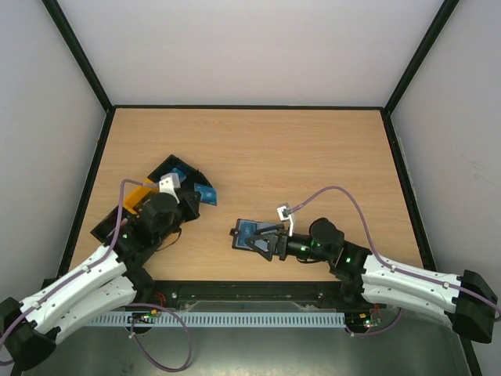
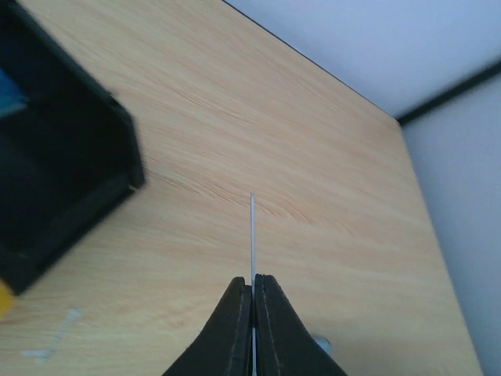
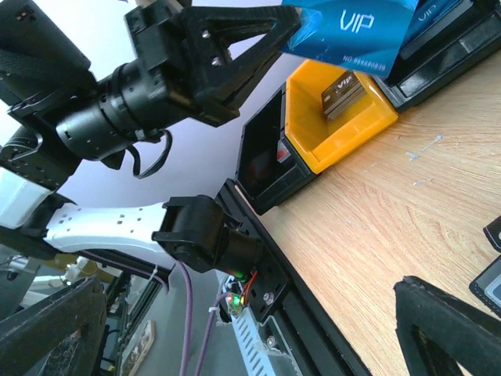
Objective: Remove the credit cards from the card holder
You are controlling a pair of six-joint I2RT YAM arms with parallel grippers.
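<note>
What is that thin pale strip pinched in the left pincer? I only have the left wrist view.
Observer: A blue card printed VIP, edge-on to you; the left pincer is shut on it.
Reviewer: Where is the card holder?
Observer: On the table, near its front edge, about midway across.
Reviewer: Is the right pincer gripping it?
Observer: No, it is open, poised well above the holder.
</note>
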